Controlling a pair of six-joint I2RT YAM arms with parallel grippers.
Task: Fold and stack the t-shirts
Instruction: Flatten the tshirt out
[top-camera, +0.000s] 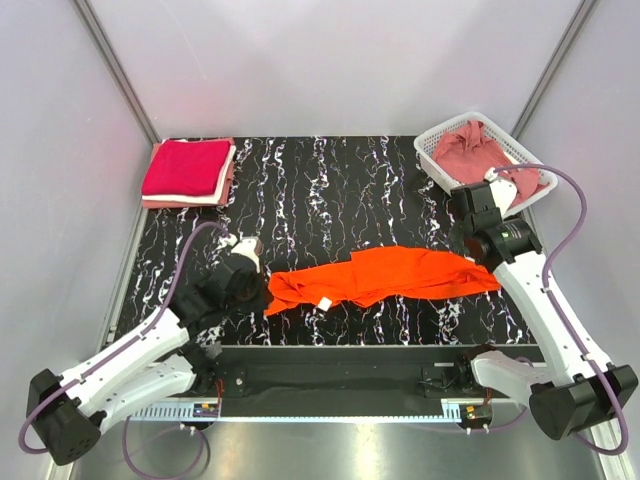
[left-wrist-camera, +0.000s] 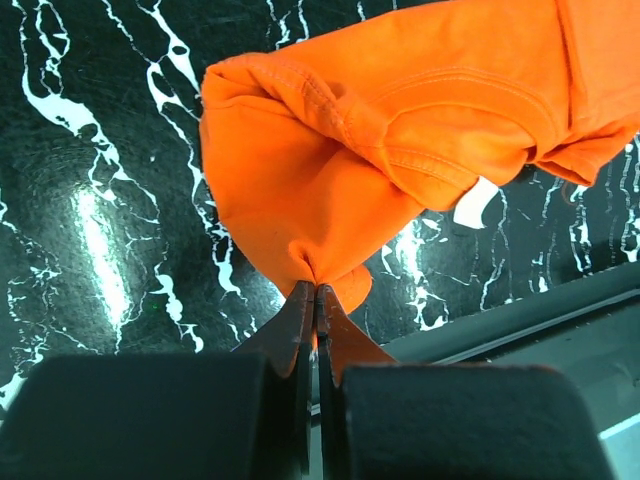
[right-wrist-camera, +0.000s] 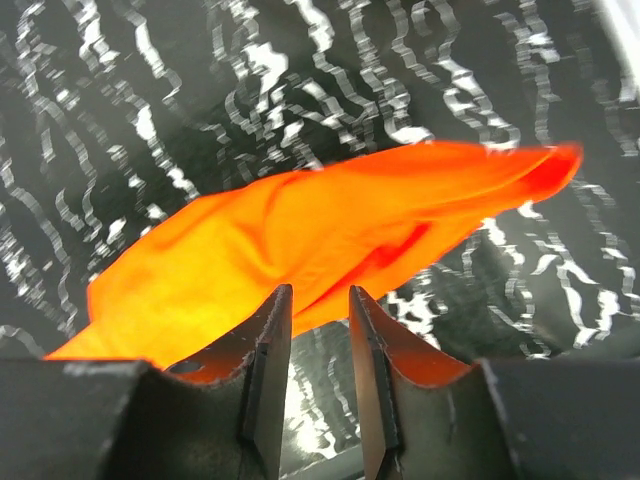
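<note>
A black table (top-camera: 330, 190) with white marble-like veining fills the middle of the scene; its glossy top also shows in the left wrist view (left-wrist-camera: 90, 200) and the right wrist view (right-wrist-camera: 150, 120). A white plastic lattice basket (top-camera: 430, 160) stands at its far right corner. Pale grey walls (top-camera: 330, 60) enclose the far side, left and right. A black bar (top-camera: 340, 375) runs along the near edge.

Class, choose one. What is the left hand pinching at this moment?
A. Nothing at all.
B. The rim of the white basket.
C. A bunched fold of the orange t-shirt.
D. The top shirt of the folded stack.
C: the left wrist view shows the left hand shut on a bunched fold of the orange t-shirt, apart from the basket and the stack.
</note>
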